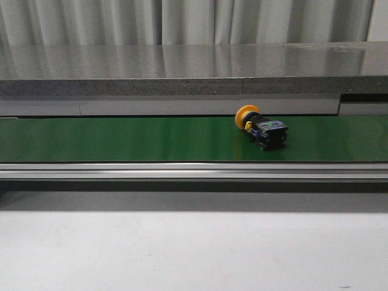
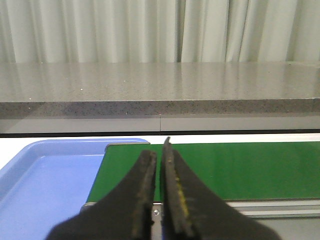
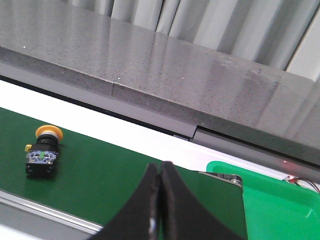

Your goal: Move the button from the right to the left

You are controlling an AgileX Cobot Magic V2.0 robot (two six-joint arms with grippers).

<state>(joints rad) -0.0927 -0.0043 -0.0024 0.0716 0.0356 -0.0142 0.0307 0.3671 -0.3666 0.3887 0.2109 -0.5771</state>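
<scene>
The button (image 1: 260, 127) lies on its side on the green conveyor belt (image 1: 121, 139), right of the middle, yellow-orange cap toward the back left, black body toward the front right. It also shows in the right wrist view (image 3: 43, 151), on the belt well apart from my right gripper (image 3: 160, 167), which is shut and empty above the belt's right end. My left gripper (image 2: 160, 150) is shut and empty above the belt's left end (image 2: 130, 165). Neither gripper shows in the front view.
A blue tray (image 2: 35, 190) sits just past the belt's left end. A green tray (image 3: 280, 205) sits past the right end. A grey stone ledge (image 1: 194, 73) runs behind the belt, and a metal rail (image 1: 194, 173) along its front.
</scene>
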